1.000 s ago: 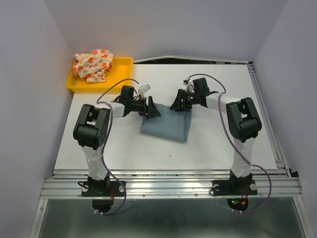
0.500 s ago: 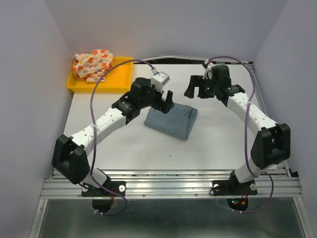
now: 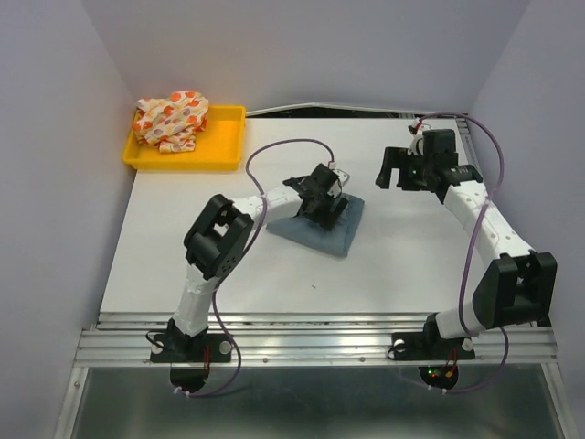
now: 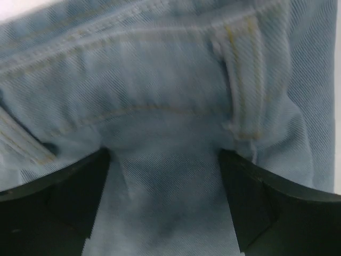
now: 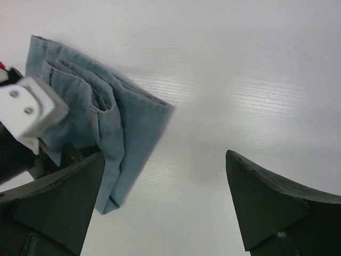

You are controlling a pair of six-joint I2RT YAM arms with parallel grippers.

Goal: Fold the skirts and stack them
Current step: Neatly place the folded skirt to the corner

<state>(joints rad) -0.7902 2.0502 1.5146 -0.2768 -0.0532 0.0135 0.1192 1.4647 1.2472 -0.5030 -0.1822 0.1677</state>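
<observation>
The light-blue denim skirt (image 3: pixel 331 227) lies folded on the white table near the middle. It fills the left wrist view (image 4: pixel 170 106) and shows at the left of the right wrist view (image 5: pixel 90 112). My left gripper (image 3: pixel 322 198) is open and pressed down on top of the skirt, jaws spread with cloth between them but not pinched. My right gripper (image 3: pixel 399 171) is open and empty, above bare table to the right of the skirt. The white skirt with orange, red and purple spots (image 3: pixel 172 119) lies crumpled in the yellow tray (image 3: pixel 224 146).
The yellow tray stands at the table's back left corner. Grey walls close in on the left, back and right. Cables loop over both arms. A metal rail (image 3: pixel 311 329) runs along the near table edge.
My left gripper has come down from the skirt's back-left edge onto the top of the folded skirt. My right gripper has moved further right and away from the skirt.
</observation>
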